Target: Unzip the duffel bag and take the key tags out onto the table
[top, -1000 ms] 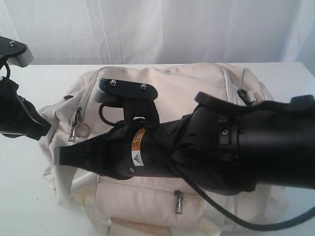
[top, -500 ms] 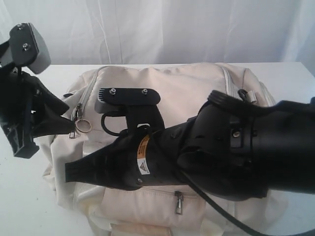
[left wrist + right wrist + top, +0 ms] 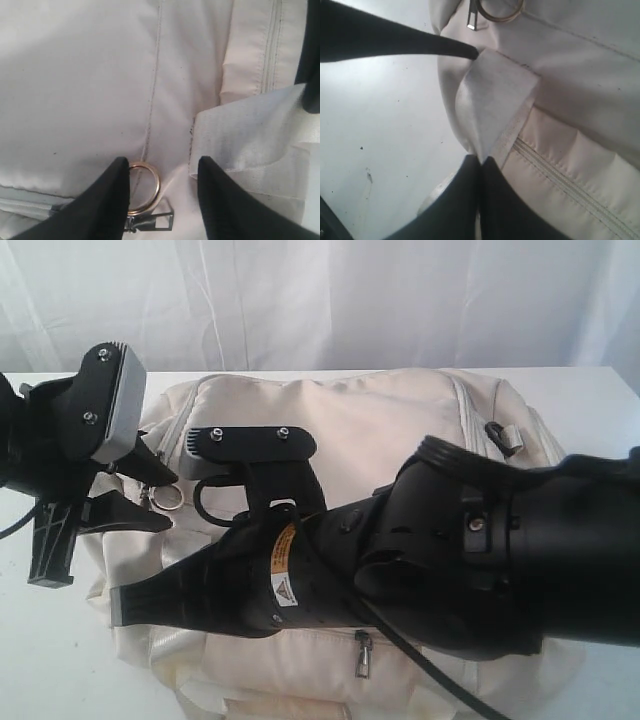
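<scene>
The cream-white duffel bag (image 3: pixel 370 420) lies zipped shut on the white table (image 3: pixel 40 660). My left gripper (image 3: pixel 155 498) is open at the bag's left end. Its jaws straddle the gold ring (image 3: pixel 143 187) on the metal zipper pull (image 3: pixel 152 220), and one finger (image 3: pixel 107 200) touches the ring. My right gripper (image 3: pixel 120 605) reaches across the bag and is shut on a white fabric tab (image 3: pixel 495 100) at the same end, beside a closed zipper (image 3: pixel 570 185). The key tags are hidden.
A white curtain (image 3: pixel 320 300) hangs behind the table. The right arm's black body (image 3: pixel 450 550) covers much of the bag's front. A second zipper pull (image 3: pixel 364 652) hangs on the front pocket. Bare tabletop (image 3: pixel 380 125) lies left of the bag.
My left gripper swung in from the far left to the ring and opened around it. My right gripper's tip dropped lower at the bag's left end, still shut.
</scene>
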